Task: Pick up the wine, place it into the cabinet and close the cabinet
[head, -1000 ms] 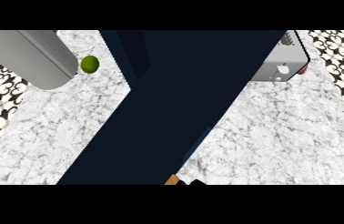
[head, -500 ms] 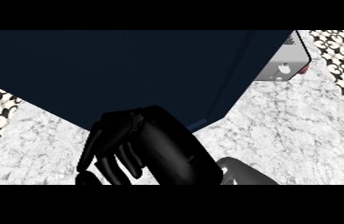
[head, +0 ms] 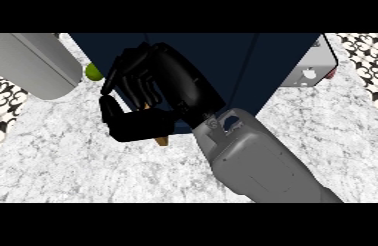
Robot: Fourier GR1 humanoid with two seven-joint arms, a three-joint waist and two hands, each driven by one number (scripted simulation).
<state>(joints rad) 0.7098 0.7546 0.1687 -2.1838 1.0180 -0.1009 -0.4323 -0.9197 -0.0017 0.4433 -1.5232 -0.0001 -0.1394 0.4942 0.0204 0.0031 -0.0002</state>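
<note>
Wine [head: 162, 140]: not in view, probably already inside the cabinet. Right hand [head: 162, 85], fingers and thumb half curled; whether round anything, cannot tell. Closing step, seemingly; door of cabinet [head: 280, 55] at twelve o'clock swung shut.

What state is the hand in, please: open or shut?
Partly open: the right hand half curls fingers and thumb, tan bits showing; what they are, and whether it holds anything, cannot tell.

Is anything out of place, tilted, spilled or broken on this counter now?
Nothing looks spilled or damaged. The right hand, before the dark cabinet, is half curled, tan bits showing; what they are, and whether it holds anything, cannot tell.
</note>
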